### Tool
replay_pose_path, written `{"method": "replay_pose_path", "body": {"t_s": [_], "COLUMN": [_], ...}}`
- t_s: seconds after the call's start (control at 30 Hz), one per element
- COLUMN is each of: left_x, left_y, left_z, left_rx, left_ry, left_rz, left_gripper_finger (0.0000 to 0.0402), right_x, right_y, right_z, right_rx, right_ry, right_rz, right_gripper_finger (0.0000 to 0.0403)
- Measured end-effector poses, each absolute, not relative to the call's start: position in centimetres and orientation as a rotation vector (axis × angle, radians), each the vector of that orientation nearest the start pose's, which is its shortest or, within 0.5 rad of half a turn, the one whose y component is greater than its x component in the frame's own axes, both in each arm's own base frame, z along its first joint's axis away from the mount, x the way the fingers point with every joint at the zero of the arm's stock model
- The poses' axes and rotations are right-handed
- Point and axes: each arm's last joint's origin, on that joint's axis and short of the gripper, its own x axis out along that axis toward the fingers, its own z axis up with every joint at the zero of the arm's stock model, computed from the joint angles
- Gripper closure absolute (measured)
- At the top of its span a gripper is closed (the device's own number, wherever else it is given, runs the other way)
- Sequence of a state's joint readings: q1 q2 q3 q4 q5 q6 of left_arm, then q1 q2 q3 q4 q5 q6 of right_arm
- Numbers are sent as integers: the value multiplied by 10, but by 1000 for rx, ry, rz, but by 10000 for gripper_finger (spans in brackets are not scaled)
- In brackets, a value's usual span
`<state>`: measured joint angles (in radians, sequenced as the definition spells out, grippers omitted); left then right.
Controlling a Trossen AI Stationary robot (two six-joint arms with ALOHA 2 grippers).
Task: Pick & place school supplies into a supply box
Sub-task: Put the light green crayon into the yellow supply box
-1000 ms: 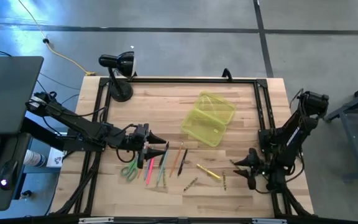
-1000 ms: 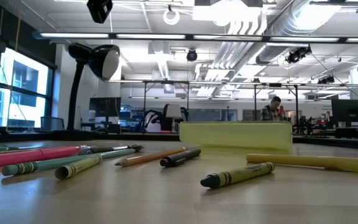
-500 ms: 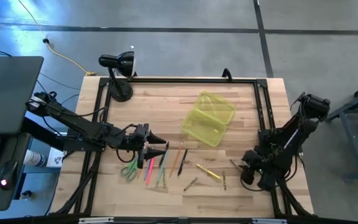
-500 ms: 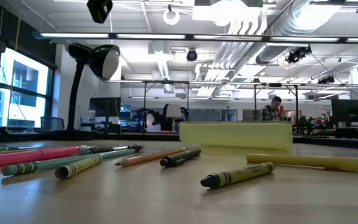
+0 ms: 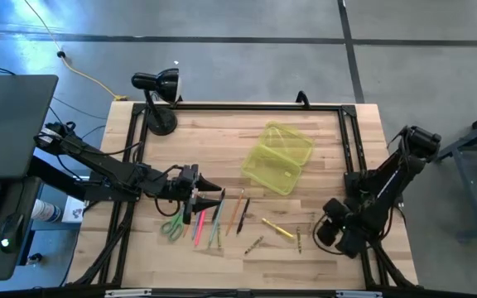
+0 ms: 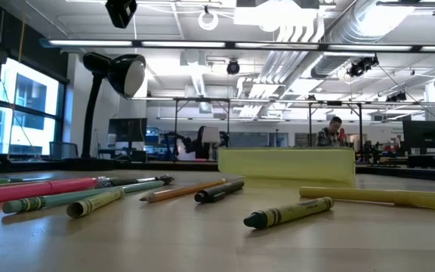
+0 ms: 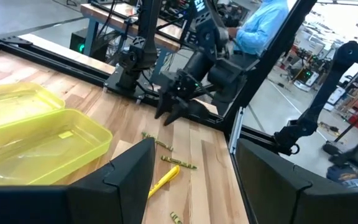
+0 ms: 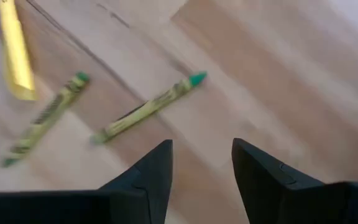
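The school supplies lie flat on the wooden table: green-handled scissors (image 5: 172, 225), a fan of pens and pencils (image 5: 215, 217), a yellow marker (image 5: 277, 228) and short green crayons (image 5: 298, 240). The supply box (image 5: 272, 168), translucent yellow-green, rests on its base with its lid (image 5: 289, 139) swung back. My left gripper (image 5: 219, 195) hovers open and level over the pens' far ends. My right gripper (image 5: 321, 232) is open near the table's right edge, pointing steeply down above two crayons (image 8: 148, 109) and touching nothing. Neither gripper shows in the low view.
A black desk lamp (image 5: 157, 99) stands at the table's far left corner. A black metal frame (image 5: 350, 157) runs along the table's edges. The yellow marker and crayons lie between the box and the near edge. A person (image 7: 260, 28) stands beyond the table's right side.
My right gripper has moved a little sideways and tipped from nearly level to pointing steeply down, rolling as it went, and now stands over the crayons by the right edge. The supplies and the box have not moved.
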<state>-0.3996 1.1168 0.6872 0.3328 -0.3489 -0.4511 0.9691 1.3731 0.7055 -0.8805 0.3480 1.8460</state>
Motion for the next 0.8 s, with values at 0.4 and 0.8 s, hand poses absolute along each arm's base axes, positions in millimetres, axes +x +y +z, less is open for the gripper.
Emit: {"method": "replay_pose_path", "body": {"t_s": [0.4, 0.8], "left_x": [231, 231], "left_y": [-87, -87], "left_z": [284, 284], "left_rx": [-415, -415], "left_ry": [100, 100], "left_rz": [-29, -29], "left_gripper_finger": [142, 142], "right_x": [174, 189], "right_y": [143, 126], "right_z": [193, 178], "right_rx": [973, 1280], "right_ry": [1075, 1160], "right_rz": [-818, -960], "right_gripper_finger": [257, 258]}}
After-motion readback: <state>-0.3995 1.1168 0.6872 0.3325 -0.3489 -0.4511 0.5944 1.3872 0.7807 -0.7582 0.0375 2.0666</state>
